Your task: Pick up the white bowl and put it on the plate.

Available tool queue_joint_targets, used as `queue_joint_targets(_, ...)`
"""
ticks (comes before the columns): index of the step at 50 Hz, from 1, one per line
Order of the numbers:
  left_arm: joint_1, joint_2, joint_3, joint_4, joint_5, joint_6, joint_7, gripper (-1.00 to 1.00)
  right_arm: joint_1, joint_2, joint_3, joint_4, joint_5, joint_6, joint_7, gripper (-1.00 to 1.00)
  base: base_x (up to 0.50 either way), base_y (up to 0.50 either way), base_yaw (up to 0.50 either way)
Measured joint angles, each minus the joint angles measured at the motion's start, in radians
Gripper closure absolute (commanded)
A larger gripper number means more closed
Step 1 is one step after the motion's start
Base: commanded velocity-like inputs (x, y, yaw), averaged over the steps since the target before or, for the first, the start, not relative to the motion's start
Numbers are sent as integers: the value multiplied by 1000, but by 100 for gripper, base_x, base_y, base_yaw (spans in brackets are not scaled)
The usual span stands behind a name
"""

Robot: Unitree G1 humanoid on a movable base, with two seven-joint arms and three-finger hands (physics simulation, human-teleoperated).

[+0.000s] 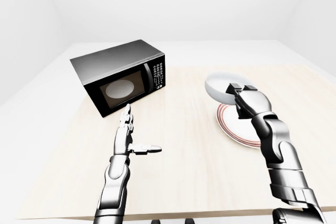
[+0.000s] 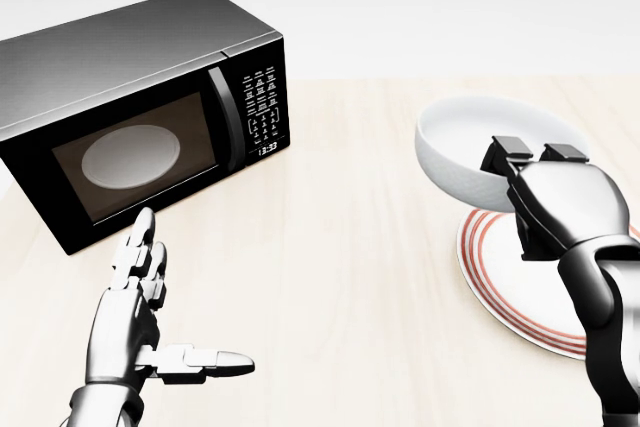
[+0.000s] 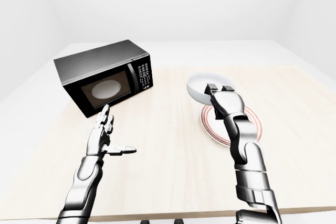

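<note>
White and smooth, the bowl (image 2: 470,152) hangs tilted in the right hand (image 2: 560,202), whose fingers (image 2: 505,155) close over its near rim, and in the head view it overlaps the upper left edge of the plate (image 2: 520,292). By my reading the carry is nearly done and the placing is what remains. To do it well, the hand should bring the bowl further over the plate's middle, level it so the base faces down, then lower until the base meets the plate before the fingers let go; releasing while it is tilted or off-centre could let it tip off the rim onto the bench (image 2: 350,277). The plate is white with red rings near its edge and lies flat, partly hidden by the arm. The left hand (image 2: 140,322) hovers over the bench below the microwave (image 2: 130,97), fingers spread wide and holding nothing.
</note>
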Motion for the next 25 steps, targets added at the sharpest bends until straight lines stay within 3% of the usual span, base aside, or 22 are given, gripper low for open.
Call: queue_joint_targets(25, -1, -1, -3, 0, 3, 2, 2, -100, 37, -37, -39, 22, 17, 0, -17, 100, 0, 0, 0)
